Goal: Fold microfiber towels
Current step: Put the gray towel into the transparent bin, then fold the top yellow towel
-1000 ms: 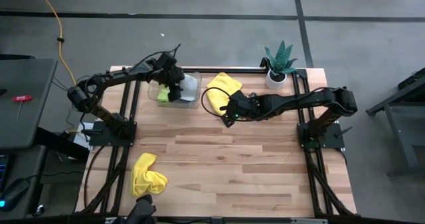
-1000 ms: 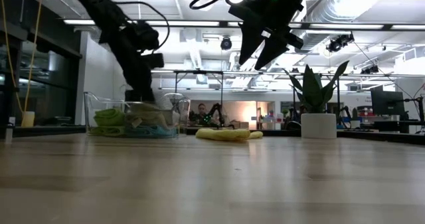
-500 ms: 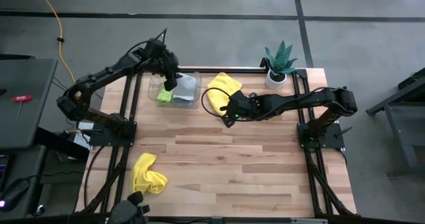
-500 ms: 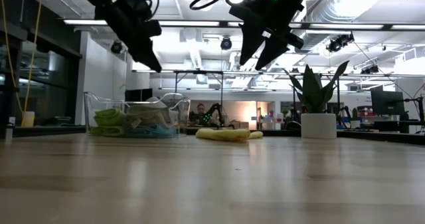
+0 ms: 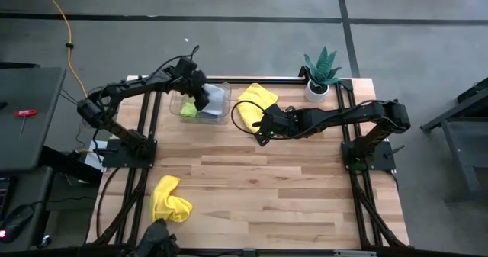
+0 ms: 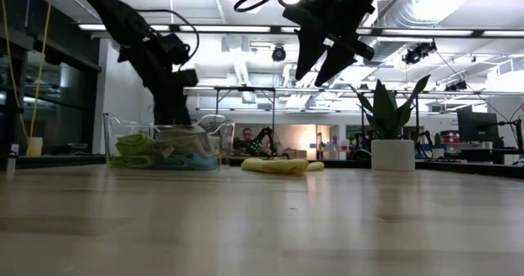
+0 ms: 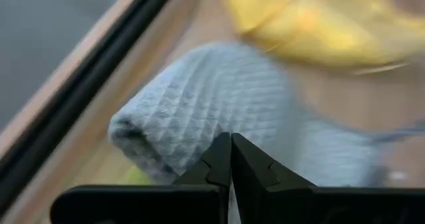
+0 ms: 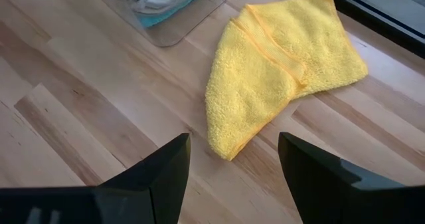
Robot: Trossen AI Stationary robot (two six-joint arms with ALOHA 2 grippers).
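Observation:
A clear tray (image 5: 221,117) at the table's far left holds a light grey towel (image 7: 219,98), a lime green one (image 6: 135,145) and a teal one (image 8: 166,8). My left gripper (image 5: 202,101) reaches down into the tray, shut, its tips (image 7: 230,144) at the grey towel. A yellow towel (image 5: 255,101) lies crumpled on the table beside the tray. My right gripper (image 8: 232,171) hangs open above its near edge. A second yellow towel (image 5: 169,200) lies bunched at the near left. My left gripper comes at the grey towel's rolled top (image 7: 199,127) slanting down from the table's left. Its shut tips stand right against the cloth. Whether a fold is caught between them, I cannot tell, as the fingers hide that spot.
A potted plant (image 5: 320,78) in a white pot stands at the far right corner. Bare wood stretches across the middle and near right of the table. The tray's clear walls (image 6: 164,137) rise around the left gripper.
My left gripper rose out of the tray toward the far left, then came back down into it over the grey towel. The right arm kept still, and the towels on the table lie as before.

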